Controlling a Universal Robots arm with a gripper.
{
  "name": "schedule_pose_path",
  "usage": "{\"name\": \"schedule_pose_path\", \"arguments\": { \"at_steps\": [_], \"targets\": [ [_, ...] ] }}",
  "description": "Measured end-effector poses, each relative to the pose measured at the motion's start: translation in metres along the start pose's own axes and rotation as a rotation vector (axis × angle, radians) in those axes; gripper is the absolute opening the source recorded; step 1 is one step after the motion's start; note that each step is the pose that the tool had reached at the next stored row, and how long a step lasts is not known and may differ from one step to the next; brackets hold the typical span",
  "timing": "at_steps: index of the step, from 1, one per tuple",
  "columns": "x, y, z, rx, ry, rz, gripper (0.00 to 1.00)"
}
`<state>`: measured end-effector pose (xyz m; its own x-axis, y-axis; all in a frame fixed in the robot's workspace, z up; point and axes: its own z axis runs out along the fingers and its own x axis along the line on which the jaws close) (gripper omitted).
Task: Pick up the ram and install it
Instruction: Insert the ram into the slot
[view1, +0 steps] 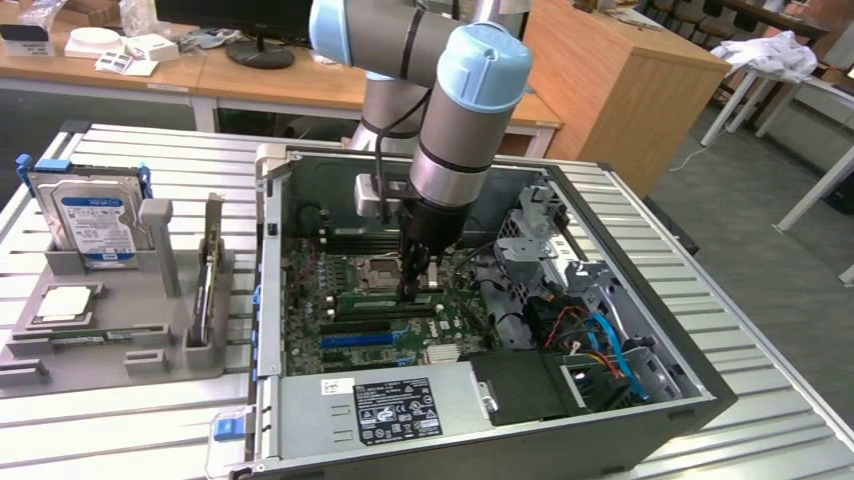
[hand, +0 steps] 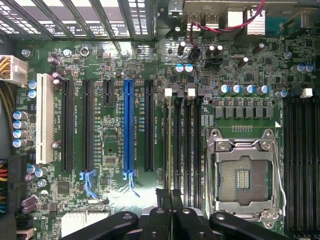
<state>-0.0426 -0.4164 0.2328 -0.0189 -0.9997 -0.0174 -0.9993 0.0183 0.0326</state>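
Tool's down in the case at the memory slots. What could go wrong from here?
The ram may sit slightly off the memory slots and jam or bend if pressed. The tool hangs close beside the empty CPU socket; a sideways slip could hit its pins.

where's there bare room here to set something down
Bare ribbed table on the camera side of the grey holder, and a strip past the case on the exterior view's right. Crowded inside the case, around the arm and cables.
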Motion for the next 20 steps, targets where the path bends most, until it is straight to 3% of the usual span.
{"name": "schedule_pose_path", "arguments": {
  "at_steps": [20],
  "targets": [
    [-0.0003, 0.0, 0.0015, 0.0, 0.0, 0.0, 0.12]
  ]
}}
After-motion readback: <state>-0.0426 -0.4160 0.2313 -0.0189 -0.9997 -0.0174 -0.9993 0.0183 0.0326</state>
